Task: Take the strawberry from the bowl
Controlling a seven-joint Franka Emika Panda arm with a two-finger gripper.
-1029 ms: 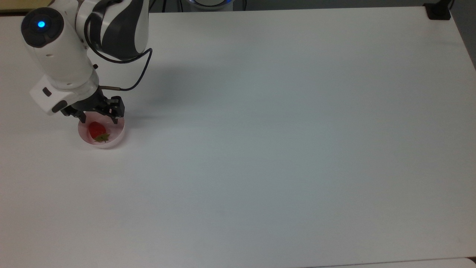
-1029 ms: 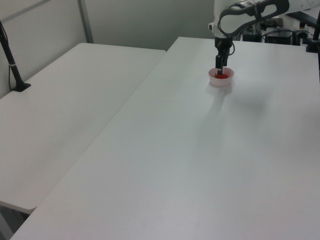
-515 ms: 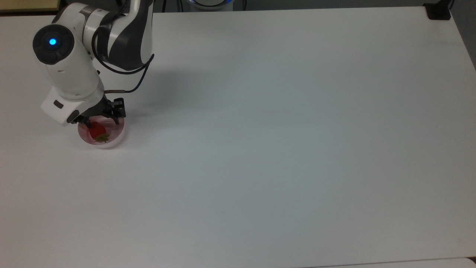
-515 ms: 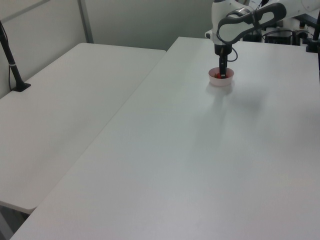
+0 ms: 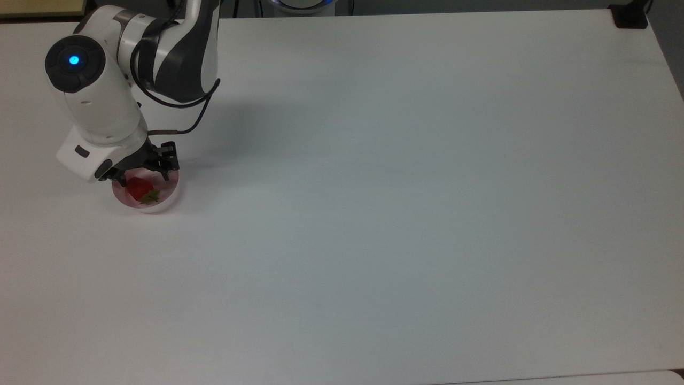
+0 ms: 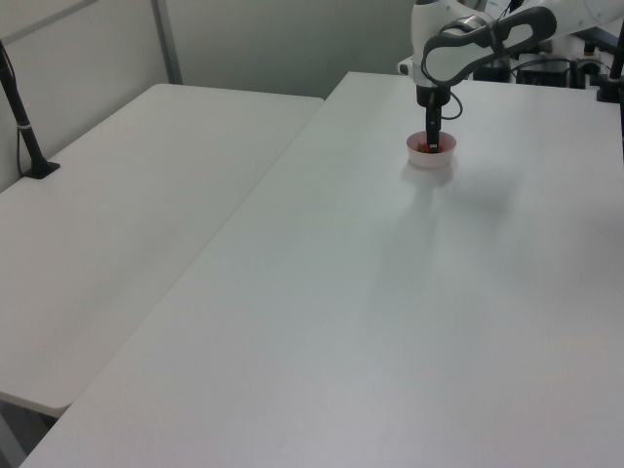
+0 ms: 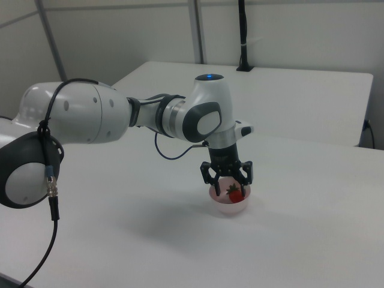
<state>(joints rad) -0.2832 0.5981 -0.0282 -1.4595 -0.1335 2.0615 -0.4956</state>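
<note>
A small pale pink bowl (image 5: 170, 198) stands near the top view's left edge, on the white table (image 5: 406, 203). Inside it lies a red strawberry (image 5: 138, 186), its green cap turned toward the table's near edge. My gripper (image 5: 143, 176) is lowered over the bowl and stands open, with one finger on each side of the strawberry. In the right view the gripper (image 7: 228, 188) reaches down into the bowl (image 7: 228, 209), and the strawberry (image 7: 236, 194) shows between the fingers. The left view has the gripper (image 6: 432, 145) dipping into the bowl (image 6: 429, 160) at the far end of the table.
A second white table (image 6: 127, 234) stands beside this one on the left view's left, with a black post (image 6: 21, 117) clamped at its far edge. A black clamp (image 5: 629, 16) sits on the corner at the top view's upper right.
Over the last second the gripper came down a little further, nearly straight, until its fingers sat inside the bowl around the strawberry. Since half a second ago it has barely moved.
</note>
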